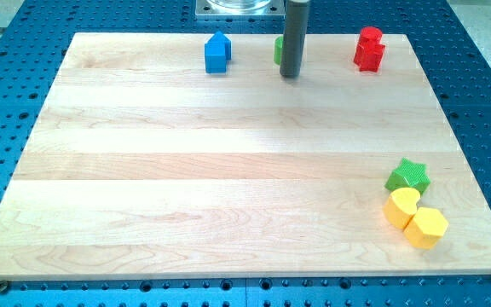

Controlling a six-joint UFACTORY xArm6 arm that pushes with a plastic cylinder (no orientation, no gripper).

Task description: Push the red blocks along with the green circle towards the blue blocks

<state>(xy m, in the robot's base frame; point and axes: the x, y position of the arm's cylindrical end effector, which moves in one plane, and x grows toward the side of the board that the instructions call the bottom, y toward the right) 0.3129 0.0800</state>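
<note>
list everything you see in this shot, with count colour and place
wooden board: 1, pale maple, fills most of the view
perforated metal table: 1, blue, around the board
blue cube and triangle blocks: 2, blue, top edge, left of centre
green block: 1, green, top centre, mostly hidden behind the rod, shape unclear
red blocks: 2, red, top right
green star block: 1, green, lower right
yellow blocks: 2, yellow, lower right below the star, one rounded, one hexagonal, touching
metal base: 1, silver, top edge
my tip: 1, dark grey rod, just right of the green block
</note>
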